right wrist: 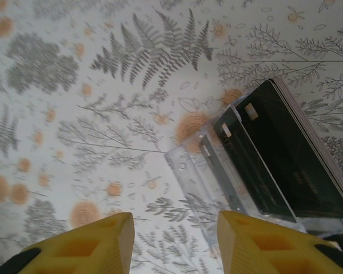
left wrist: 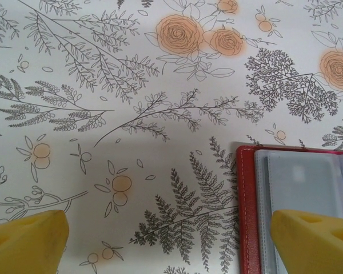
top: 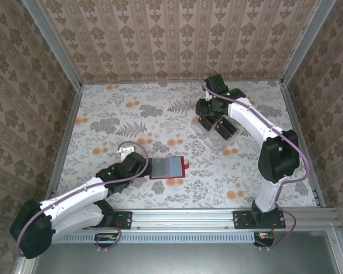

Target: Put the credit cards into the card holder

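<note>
The credit cards [right wrist: 286, 154] stand on edge in a clear tray [right wrist: 186, 165] a little right of centre, toward the back of the flowered surface [top: 160, 114]. At least three dark cards can be counted, though the rearmost may be a stack. The single red card holder [top: 167, 168] lies opened flat near the front, well apart from the tray. Its grey pockets look empty, so it appears no card has been filed and the whole job is left to do. The right hand [right wrist: 174, 245] hovers just above the tray, fingers partly spread and gripping nothing, seemingly lining up a first pick. The left hand [left wrist: 166, 242] sits fully spread at the holder's left edge, one finger over the cover, also empty.
</note>
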Robot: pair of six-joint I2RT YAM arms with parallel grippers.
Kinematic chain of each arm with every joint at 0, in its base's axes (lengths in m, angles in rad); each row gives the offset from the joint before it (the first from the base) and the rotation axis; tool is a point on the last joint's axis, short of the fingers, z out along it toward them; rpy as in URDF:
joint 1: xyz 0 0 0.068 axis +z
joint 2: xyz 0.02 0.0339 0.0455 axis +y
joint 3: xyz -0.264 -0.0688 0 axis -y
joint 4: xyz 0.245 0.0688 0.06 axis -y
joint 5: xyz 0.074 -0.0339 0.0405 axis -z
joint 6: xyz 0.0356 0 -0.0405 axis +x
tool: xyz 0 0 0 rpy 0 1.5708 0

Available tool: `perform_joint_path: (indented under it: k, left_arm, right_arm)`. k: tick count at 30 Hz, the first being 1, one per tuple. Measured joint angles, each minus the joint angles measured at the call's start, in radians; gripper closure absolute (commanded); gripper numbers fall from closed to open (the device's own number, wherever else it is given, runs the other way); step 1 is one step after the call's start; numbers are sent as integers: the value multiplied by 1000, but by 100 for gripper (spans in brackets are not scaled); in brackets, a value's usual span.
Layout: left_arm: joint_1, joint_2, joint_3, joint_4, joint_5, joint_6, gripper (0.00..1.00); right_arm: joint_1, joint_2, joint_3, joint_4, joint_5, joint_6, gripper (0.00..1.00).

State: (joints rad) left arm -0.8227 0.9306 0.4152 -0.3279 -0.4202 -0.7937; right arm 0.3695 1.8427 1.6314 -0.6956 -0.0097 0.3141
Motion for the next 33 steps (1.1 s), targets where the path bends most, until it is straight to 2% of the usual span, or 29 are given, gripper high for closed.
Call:
perform_joint_path:
  k: [8, 20, 27, 33]
  left_arm:
    - [30, 31, 2, 5, 30, 16, 0]
    - [55, 46, 6, 23, 57, 29, 0]
    - [65, 46, 6, 27, 61, 31, 0]
    - [65, 46, 6, 29, 66, 31, 0]
  right_arm:
    - [22, 114, 37, -94, 124, -105, 63]
    - [76, 207, 71, -102, 337, -193, 64]
    - [77, 243, 97, -102, 378, -216, 67]
    - [79, 261, 101, -102, 376, -233, 75]
